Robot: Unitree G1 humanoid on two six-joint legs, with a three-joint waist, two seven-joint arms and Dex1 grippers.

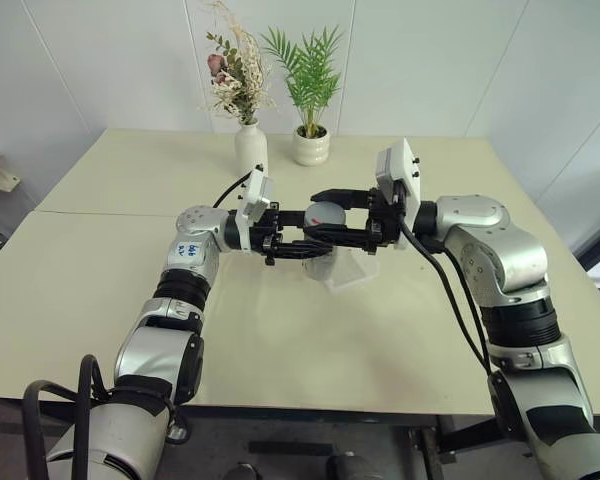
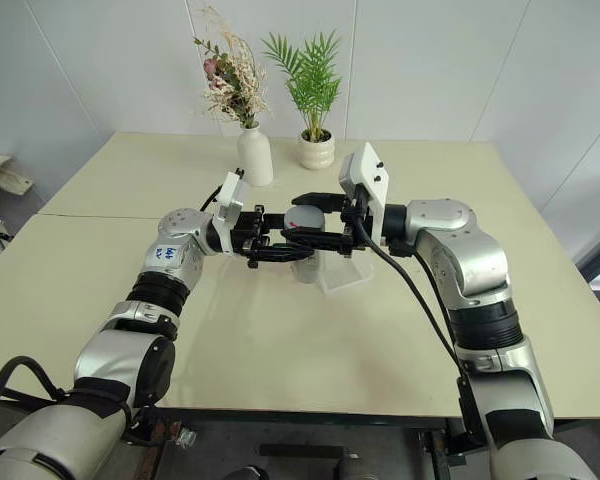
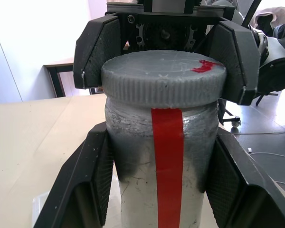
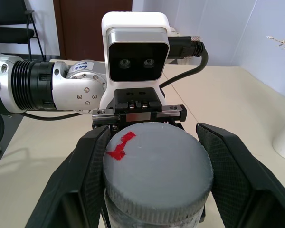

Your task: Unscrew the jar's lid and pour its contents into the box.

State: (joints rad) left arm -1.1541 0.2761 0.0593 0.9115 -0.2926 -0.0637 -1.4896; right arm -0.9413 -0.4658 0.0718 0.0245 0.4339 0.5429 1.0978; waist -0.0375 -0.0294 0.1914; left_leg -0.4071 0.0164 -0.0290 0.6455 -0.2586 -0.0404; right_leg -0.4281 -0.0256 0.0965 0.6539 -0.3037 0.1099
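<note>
From the head views, both arms meet over the middle of the bench (image 1: 100, 290). The left gripper (image 1: 315, 243) reaches in from the left and is clamped on the body of the jar (image 1: 320, 262), held above the bench. The right gripper (image 1: 330, 212) comes from the right and is clamped on the lid (image 1: 325, 214), which sits on top of the jar. The box (image 1: 355, 268) lies on the bench just beside and below the jar, towards the right arm. A white vase (image 1: 250, 148) and a white plant pot (image 1: 311, 146) stand near the far edge.

In the left wrist view, the jar (image 3: 161, 180) stands upright between black fingers (image 3: 92, 175), its red stripe (image 3: 168, 161) facing the camera and the grey lid (image 3: 164, 78) gripped from behind.

In the right wrist view, the lid (image 4: 156, 173) bears a red mark (image 4: 119, 146).
</note>
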